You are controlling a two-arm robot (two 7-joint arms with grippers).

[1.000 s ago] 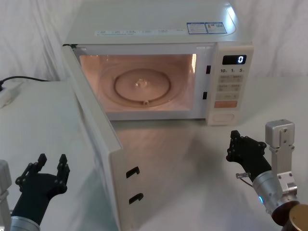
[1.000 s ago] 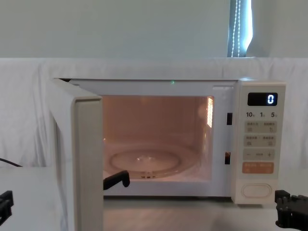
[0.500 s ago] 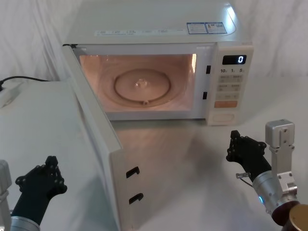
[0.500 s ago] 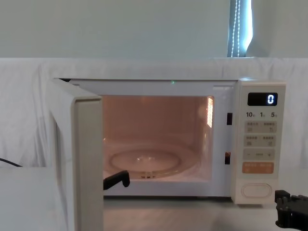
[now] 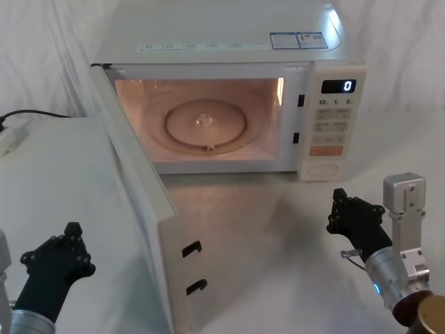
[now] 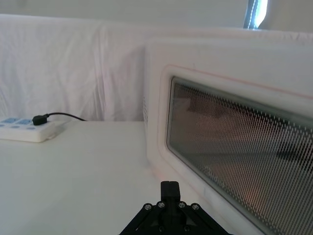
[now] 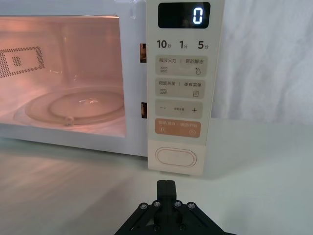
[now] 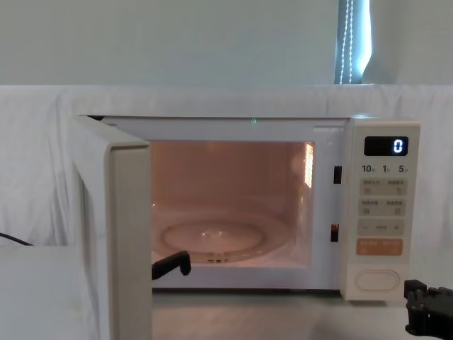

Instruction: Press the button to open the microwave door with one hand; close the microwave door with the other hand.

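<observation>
Microwave door (image 5: 132, 209): stood wide open, swung out toward me on the left, cavity lit.
Button (image 7: 176, 157): at the foot of the control panel, far right, untouched.
My left pincer (image 5: 68, 247): fingers together, near left, beside the door's outer face.
My right pincer (image 5: 348, 216): fingers together, low over the table (image 5: 278, 243), short of the button.

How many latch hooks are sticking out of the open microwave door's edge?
2, both on the microwave door's free edge, facing the robot: an upper latch hook and a lower latch hook directly beneath it.
</observation>
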